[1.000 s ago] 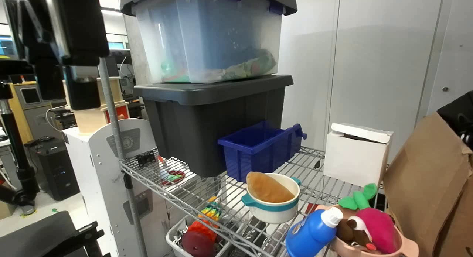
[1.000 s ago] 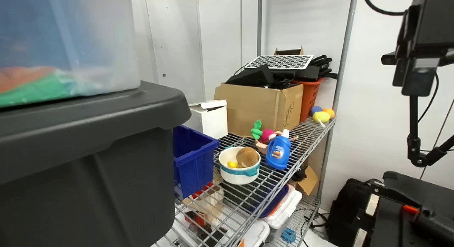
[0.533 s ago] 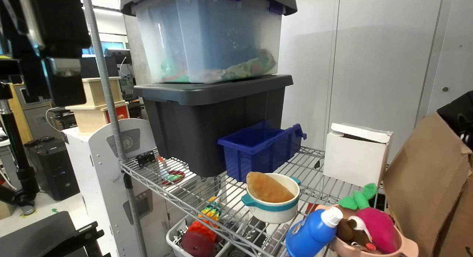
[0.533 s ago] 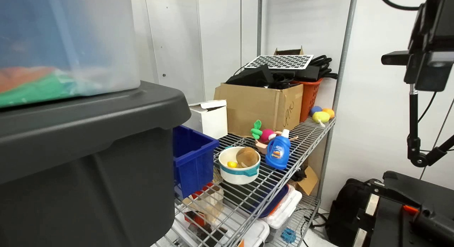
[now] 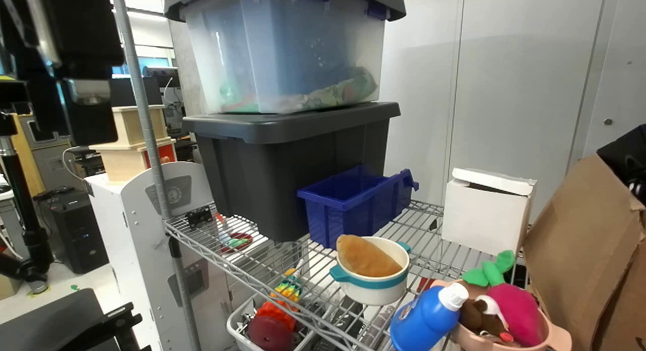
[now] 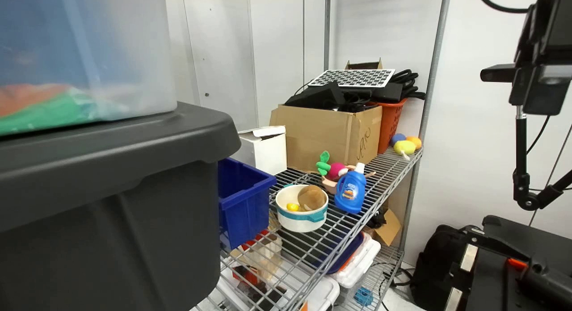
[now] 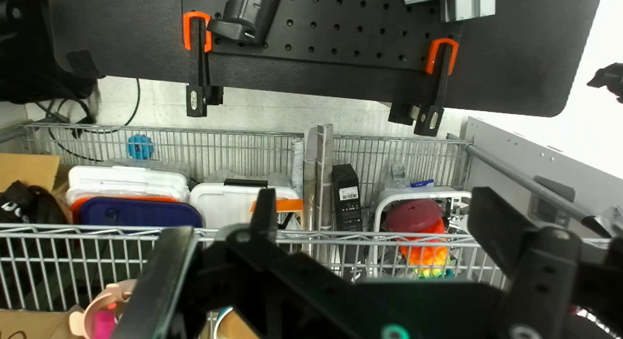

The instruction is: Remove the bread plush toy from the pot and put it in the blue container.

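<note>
In both exterior views, the bread plush toy (image 5: 366, 260) is in the pot (image 5: 373, 294). It leans, and one end pokes up over the rim. In an exterior view a little yellow thing (image 6: 293, 207) sits in the pot too, beside the bread plush toy. The pot is on the wire shelf (image 5: 429, 252), near the blue container (image 5: 327, 225). In an exterior view the dark grey tote (image 6: 178, 253) hides one end of the blue container. An exterior view has three round things (image 6: 404, 147), yellow, orange and blue, far along the wire shelf.

The wrist view shows the gripper (image 7: 374, 207) close up, with its two fingers spread wide. In both exterior views the gripper is high up at the edge, well apart from the pot. The wrist view shows just a bit of the pot, with brown in it, at the bottom. It also shows a black table (image 7: 340, 71) with two orange-topped clamps (image 7: 198, 68).
</note>
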Action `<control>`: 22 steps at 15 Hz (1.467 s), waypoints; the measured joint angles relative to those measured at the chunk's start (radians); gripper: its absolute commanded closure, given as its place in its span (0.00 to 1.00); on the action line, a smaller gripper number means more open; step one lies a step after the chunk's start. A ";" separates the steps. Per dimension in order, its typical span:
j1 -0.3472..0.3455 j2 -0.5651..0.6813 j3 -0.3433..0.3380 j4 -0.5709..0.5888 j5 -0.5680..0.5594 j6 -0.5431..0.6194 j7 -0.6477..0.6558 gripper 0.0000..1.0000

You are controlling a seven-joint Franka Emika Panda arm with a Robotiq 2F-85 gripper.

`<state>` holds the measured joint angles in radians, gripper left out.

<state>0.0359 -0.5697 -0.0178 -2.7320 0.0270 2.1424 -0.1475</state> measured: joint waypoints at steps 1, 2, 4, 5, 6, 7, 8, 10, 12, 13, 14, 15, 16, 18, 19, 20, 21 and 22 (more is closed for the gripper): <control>0.000 0.000 0.000 0.000 0.000 0.000 0.000 0.00; 0.000 0.000 0.000 0.000 0.000 0.000 0.000 0.00; 0.000 0.000 0.000 0.000 0.000 0.000 0.000 0.00; 0.000 0.000 0.000 0.000 0.000 0.000 0.000 0.00; 0.000 0.000 0.000 0.000 0.000 0.000 0.000 0.00; 0.000 0.000 0.000 0.000 0.000 0.000 0.000 0.00; 0.000 0.000 0.000 0.000 0.000 0.000 0.000 0.00; 0.000 0.000 0.000 0.000 0.000 0.000 0.000 0.00; 0.000 0.000 0.000 0.000 0.000 0.000 0.000 0.00; 0.000 0.000 0.000 0.000 0.000 0.000 0.000 0.00; 0.000 0.000 0.000 0.000 0.000 0.000 0.000 0.00; 0.000 0.000 0.000 0.000 0.000 0.000 0.000 0.00; 0.000 0.000 0.000 0.000 0.000 0.000 0.000 0.00; 0.000 0.002 0.000 0.000 0.000 0.000 0.000 0.00; -0.001 0.005 0.000 0.000 -0.001 0.002 0.000 0.00; -0.002 0.010 -0.001 0.003 -0.002 0.003 0.000 0.00; -0.004 0.017 -0.002 0.007 -0.004 0.004 0.000 0.00; -0.006 0.029 -0.003 0.014 -0.006 0.007 -0.002 0.00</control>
<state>0.0301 -0.5411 -0.0212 -2.7179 0.0206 2.1495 -0.1498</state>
